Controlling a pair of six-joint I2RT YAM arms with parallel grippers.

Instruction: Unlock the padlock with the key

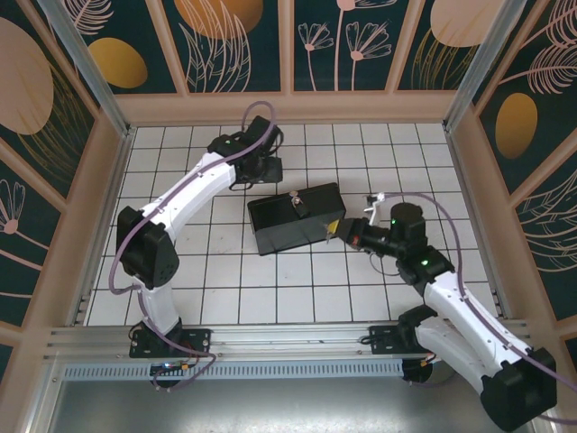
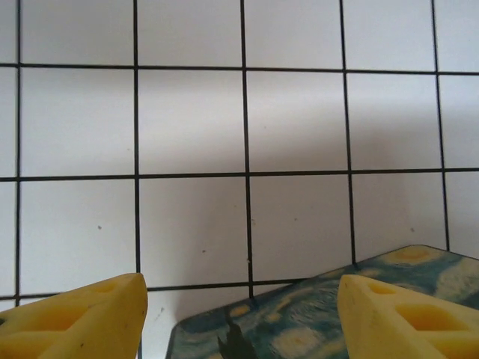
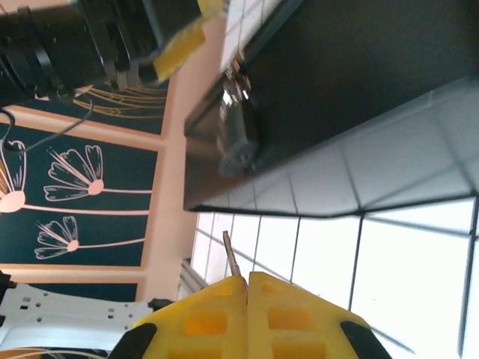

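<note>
White tiled floor (image 1: 225,289) ruled with thin black lines lies inside walls of dark teal panels (image 1: 361,41) drawn with pale flowers. At the middle of the top view stands a black box (image 1: 288,230), and the padlock (image 3: 236,131) hangs against its dark side. In the right wrist view the lock sits upper left of centre, silvery and somewhat blurred.

Below it in that view, and clearly apart from it, is the key (image 3: 232,258) — a slim blade with its tip upward in the frame, sticking out of the seam between two yellow fingers. The right gripper (image 3: 247,283) is closed, pinching the key by its other end. In the top view it sits just off the box's right end.

The left gripper (image 2: 241,288) has its jaws wide apart with nothing between them. Its yellow fingers (image 2: 82,321) take the lower corners of the left wrist view, above bare tiles and one corner of the box's painted lid (image 2: 322,314) — blue swirls with yellow spots. In the top view this arm reaches to the box's far side, upper left of centre.
</note>
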